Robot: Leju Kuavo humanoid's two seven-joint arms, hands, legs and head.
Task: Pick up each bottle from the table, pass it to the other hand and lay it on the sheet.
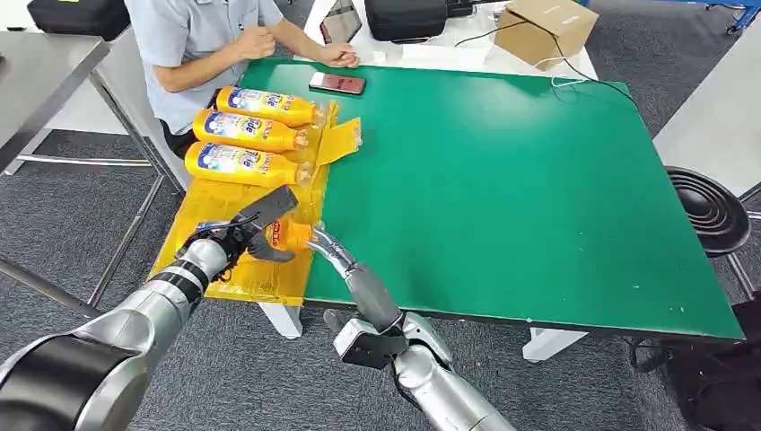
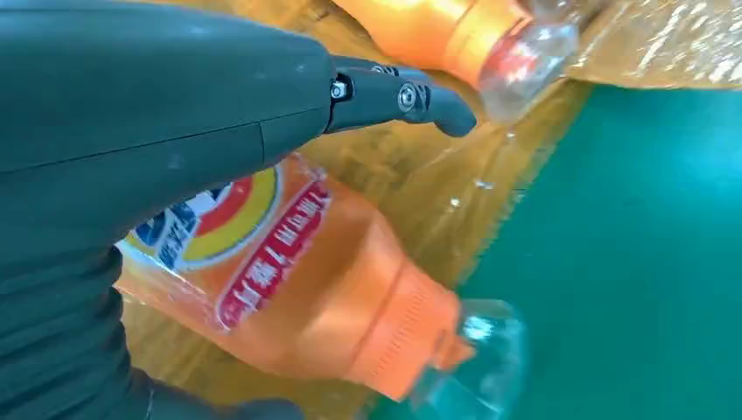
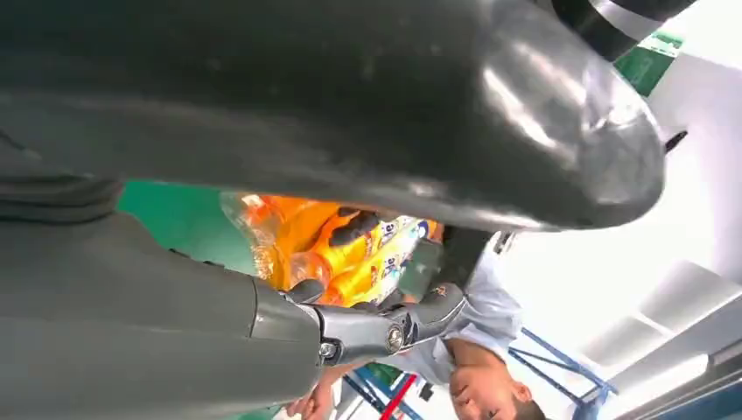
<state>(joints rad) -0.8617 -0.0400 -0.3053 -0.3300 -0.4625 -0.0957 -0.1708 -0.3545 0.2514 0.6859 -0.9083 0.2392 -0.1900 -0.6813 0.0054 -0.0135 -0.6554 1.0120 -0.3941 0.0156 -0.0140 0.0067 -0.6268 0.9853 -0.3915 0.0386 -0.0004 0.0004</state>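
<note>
L hand point(image 1: 240, 232): fingers open over 4th bottle point(image 1: 280, 233), low over near end of sheet point(image 1: 211, 199); contact w/ sheet can't be told.
4th bottle: orange, clear cap twd green table point(image 1: 502, 180); label seen in L wrist view point(image 2: 262, 254).
R hand point(image 1: 334, 250): fingers stretched out, apart, nothing held; tips just beside bottle cap.
Other bottles: 3 point(image 1: 242, 163) side by side on far part of sheet, caps twd table.
Sheet: yellow, over table's left edge.
Person point(image 1: 193, 45): seated at far left corner.
Phone point(image 1: 337, 83): on table near person.
</note>
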